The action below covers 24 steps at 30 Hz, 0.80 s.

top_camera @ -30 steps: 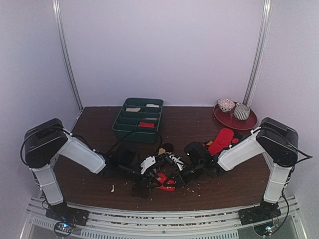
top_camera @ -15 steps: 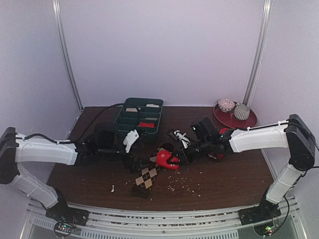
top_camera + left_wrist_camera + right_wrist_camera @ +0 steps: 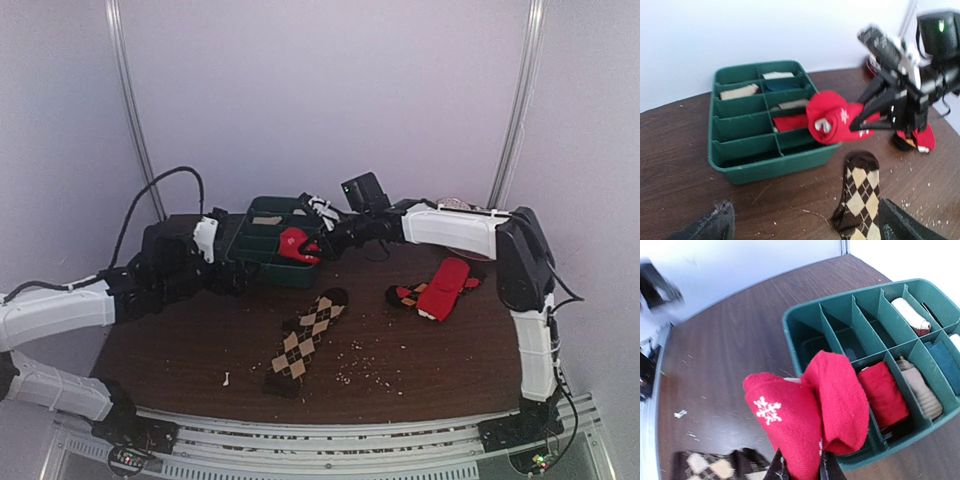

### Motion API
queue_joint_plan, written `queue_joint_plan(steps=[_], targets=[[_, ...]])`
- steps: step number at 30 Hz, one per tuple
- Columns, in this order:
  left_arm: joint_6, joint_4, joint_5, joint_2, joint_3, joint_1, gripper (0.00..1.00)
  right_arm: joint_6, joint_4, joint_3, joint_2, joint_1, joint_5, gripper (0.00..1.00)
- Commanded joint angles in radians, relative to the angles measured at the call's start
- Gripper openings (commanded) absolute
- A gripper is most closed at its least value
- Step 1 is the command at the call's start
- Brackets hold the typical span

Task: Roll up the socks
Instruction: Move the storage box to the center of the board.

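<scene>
Red rolled sock (image 3: 810,405), clamped in the right gripper (image 3: 800,467), hangs over the near-right corner of the green tray (image 3: 770,167). Its long axis is roughly level, free end toward the robot's left. Step judged: stowing the finished roll. Next: lower it into a vacant cell (a neighbouring one looks taken), then release. Left gripper (image 3: 805,227) has its jaws wide apart and holds nothing. Argyle sock (image 3: 305,335) lies flat and unrolled.

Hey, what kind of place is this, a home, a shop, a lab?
Probably a lab's robot test booth: left arm and right arm bolted to a metal rail, bare white walls around a small table, and staged props, an argyle sock and a green tray.
</scene>
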Motion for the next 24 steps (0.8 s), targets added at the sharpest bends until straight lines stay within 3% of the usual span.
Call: queue_joint_plan(steps=[1,15,24], targets=[[-0.130,-0.038,-0.091,-0.100,0.001,0.072,0.98,-0.186,-0.095,0.152,0.112,-0.003,0.064,0.00],[-0.129,-0.017,-0.052,-0.093,-0.050,0.112,0.98,-0.379,-0.065,0.247,0.227,-0.002,0.075,0.00],[-0.110,0.010,-0.021,-0.090,-0.070,0.112,0.98,-0.489,-0.201,0.397,0.356,0.039,0.184,0.01]])
